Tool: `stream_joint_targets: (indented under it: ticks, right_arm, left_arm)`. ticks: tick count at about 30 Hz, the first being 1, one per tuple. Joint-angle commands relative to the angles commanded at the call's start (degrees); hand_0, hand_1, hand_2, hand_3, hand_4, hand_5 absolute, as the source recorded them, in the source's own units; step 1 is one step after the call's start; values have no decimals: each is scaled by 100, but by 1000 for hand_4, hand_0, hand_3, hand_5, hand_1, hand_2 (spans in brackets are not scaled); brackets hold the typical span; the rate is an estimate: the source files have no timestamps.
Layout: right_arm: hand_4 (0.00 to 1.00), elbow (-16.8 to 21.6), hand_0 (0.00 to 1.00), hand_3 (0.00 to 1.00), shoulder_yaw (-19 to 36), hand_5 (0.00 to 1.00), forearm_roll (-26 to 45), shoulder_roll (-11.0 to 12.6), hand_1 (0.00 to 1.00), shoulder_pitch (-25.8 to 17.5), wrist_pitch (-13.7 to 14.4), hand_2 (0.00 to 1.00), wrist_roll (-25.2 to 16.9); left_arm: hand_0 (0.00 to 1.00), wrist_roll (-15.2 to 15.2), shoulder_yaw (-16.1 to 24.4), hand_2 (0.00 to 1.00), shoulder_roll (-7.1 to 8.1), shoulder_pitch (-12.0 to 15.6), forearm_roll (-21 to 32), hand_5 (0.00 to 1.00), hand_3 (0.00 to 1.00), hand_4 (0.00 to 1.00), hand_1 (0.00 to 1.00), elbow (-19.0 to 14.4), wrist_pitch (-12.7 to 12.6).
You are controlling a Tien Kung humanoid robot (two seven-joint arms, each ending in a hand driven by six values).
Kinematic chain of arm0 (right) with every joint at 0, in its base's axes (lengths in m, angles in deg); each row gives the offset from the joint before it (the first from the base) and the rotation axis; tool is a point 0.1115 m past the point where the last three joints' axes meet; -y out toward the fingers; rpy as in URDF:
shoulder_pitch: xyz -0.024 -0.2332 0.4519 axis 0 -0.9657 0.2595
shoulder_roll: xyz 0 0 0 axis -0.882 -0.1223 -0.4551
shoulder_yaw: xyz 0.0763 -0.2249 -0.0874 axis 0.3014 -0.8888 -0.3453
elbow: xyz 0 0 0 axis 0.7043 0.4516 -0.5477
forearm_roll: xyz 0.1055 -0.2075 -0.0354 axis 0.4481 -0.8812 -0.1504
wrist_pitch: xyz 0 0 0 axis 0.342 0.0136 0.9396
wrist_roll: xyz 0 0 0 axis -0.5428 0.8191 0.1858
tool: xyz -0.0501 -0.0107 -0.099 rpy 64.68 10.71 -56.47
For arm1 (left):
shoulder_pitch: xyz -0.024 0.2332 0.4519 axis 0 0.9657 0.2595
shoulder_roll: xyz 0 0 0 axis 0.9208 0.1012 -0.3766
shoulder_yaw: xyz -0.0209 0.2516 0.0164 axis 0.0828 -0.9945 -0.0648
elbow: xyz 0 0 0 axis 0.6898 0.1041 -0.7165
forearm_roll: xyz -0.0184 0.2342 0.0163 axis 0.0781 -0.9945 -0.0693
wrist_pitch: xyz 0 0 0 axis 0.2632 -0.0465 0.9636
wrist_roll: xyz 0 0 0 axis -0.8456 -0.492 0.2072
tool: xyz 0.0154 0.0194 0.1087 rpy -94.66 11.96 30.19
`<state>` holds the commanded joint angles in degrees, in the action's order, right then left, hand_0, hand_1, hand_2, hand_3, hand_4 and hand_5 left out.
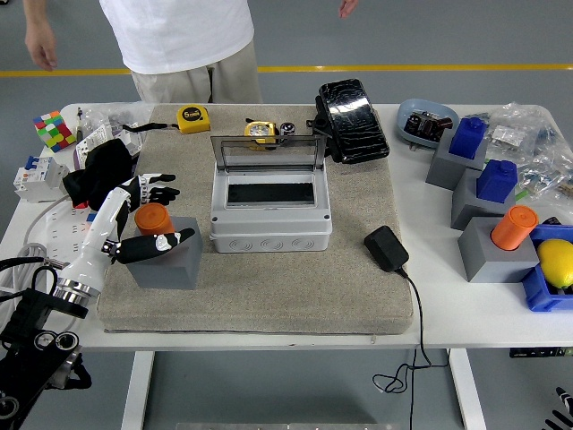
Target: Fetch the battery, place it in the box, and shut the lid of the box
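An orange cylindrical battery (150, 219) stands upright in a grey block (166, 262) on the left of the beige mat. My left hand (162, 215) straddles it: the thumb lies across the block in front of it and the fingers (158, 188) are spread behind it, not closed on it. The grey box (270, 219) sits mid-mat with its clear lid (269, 152) standing open and its inside bare. Only a sliver of my right hand (564, 408) shows at the bottom right corner.
A person in a white shirt (183, 36) stands at the far side. A black adapter (386, 248) with its cable lies right of the box. Grey blocks holding another orange battery (514, 226) and blue parts stand at the right. A Rubik's cube (52, 131) and clutter lie far left.
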<state>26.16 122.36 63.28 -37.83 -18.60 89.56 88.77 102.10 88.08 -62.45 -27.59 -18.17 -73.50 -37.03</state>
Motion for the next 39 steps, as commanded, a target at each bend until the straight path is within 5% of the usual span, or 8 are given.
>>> stream_joint_targets:
  ticks: [14, 15, 20, 21, 32, 33, 38, 39]
  right_arm:
    - [963, 2, 627, 559, -6, 527, 20, -8, 635, -15, 8, 630, -1]
    - [963, 2, 628, 559, -7, 525, 20, -8, 635, -16, 10, 630, -1]
    - [963, 6, 628, 559, -11, 525, 21, -7, 635, -10, 17, 630, -2]
    - [963, 6, 629, 559, -7, 526, 22, -9, 635, -10, 18, 630, -2]
    - [963, 3, 628, 559, -5, 527, 25, -13, 635, -23, 12, 630, 10]
    - [962, 5, 627, 559, -6, 528, 24, -14, 635, -22, 14, 630, 8]
    - [962, 12, 627, 559, -4, 528, 19, -20, 635, -26, 25, 630, 5]
    - [961, 11, 626, 558, -6, 527, 19, -20, 634, -28, 25, 630, 7]
  left_arm:
    - [554, 98, -194, 513, -34, -66, 238, 2, 611, 998, 516, 57, -22]
    - [466, 105, -198, 493, -34, -70, 244, 2, 581, 998, 499, 60, -32]
    - [466, 154, -220, 493, -40, -104, 249, 2, 581, 998, 499, 104, -116]
    - [325, 159, -224, 473, -39, -108, 246, 2, 559, 998, 422, 108, -135]
    - [258, 34, -256, 467, -40, -166, 134, 2, 549, 998, 354, 157, -81]
    - [196, 49, -267, 457, -39, -172, 133, 2, 548, 998, 296, 165, -94]
    - [196, 205, -301, 457, -45, -205, 193, 2, 548, 998, 296, 213, -223]
    - [84, 237, -304, 381, -46, -210, 202, 2, 492, 998, 200, 217, -255]
